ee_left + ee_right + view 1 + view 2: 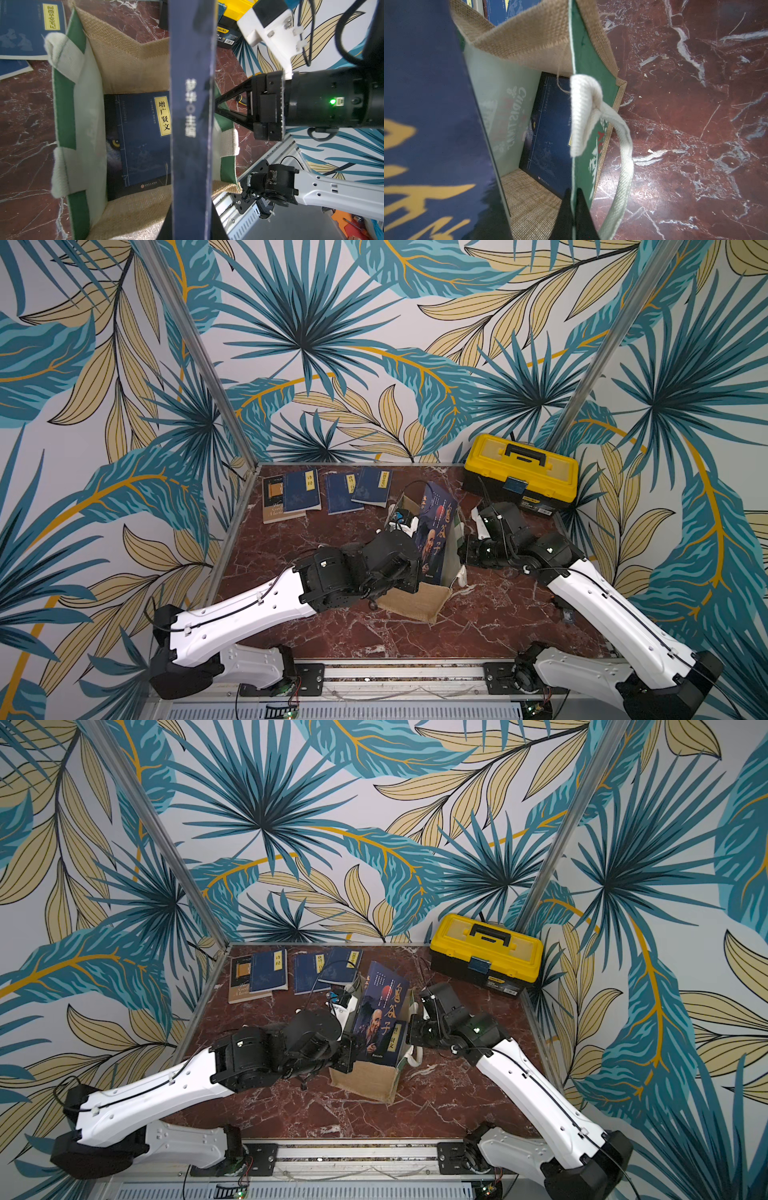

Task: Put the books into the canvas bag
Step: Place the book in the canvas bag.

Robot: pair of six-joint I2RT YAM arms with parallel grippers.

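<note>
- Bag [415,601] stands open on the table [374,639], with its jute front toward the arm bases. It shows in both top views [365,1081].
- Portrait book [436,531] stands on edge in the bag's mouth, tilted, with most of its cover above the rim. How deep its lower edge sits cannot be told.
- Left gripper [409,572] is at the bag's left near corner, clenched on the portrait book. In the left wrist view its fingers [165,228] lie on either side of the spine at the book's lower end, and the rest of the book runs away from them over the bag's opening.
- Right gripper [461,551] is at the bag's right side. In the right wrist view its fingers [564,212] are pinched together on the rim of the green panel [591,83], whose edge runs out between them.
- Handle [618,155], made of white rope, loops down outside the bag, just beside those fingers.
- Navy book [143,141] with a yellow label lies flat on the bag's floor. It lies over a darker cover showing a wolf's eye and touches neither gripper.
- Books [301,491], four in all, lie flat beyond the bag's far left, overlapping in pairs and well apart from both grippers.
- Toolbox [519,472] sits beyond the bag's far right.
</note>
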